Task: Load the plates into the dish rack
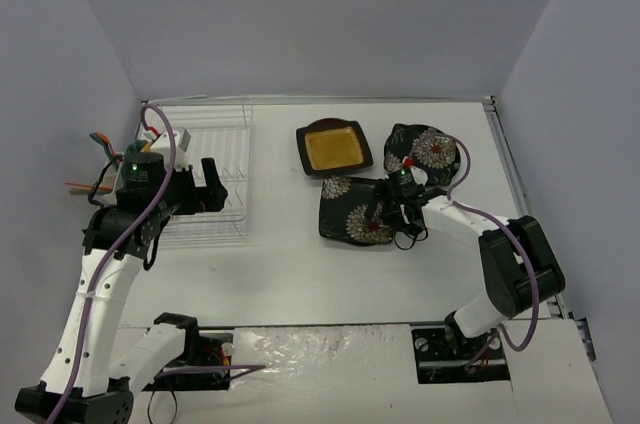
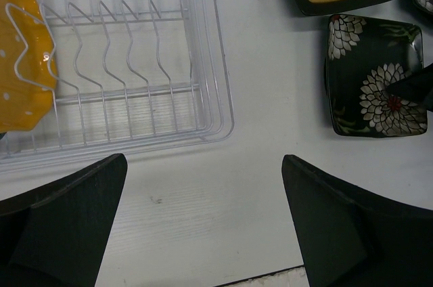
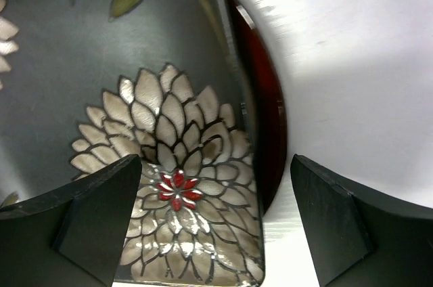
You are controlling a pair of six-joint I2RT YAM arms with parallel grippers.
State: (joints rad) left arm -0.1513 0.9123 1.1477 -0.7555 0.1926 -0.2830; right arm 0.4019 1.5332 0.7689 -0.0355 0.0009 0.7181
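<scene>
The white thin-wire dish rack [image 2: 122, 97] lies at nine o'clock on the matte white table [image 1: 300, 274]. A glossy orange-yellow plate [image 2: 20, 57] with white dots sits among its zigzag slots, and the left gripper [image 2: 203, 158] hangs above its three-o'clock side, black jaws spread wide and empty. At two o'clock the right gripper [image 3: 216, 172], jaws parted, straddles the rim of a glazed black square flowered plate [image 3: 135, 97], with the yellow-centred square plate [image 1: 333, 147] at its twelve and a second flowered plate [image 1: 428, 152] at one.
</scene>
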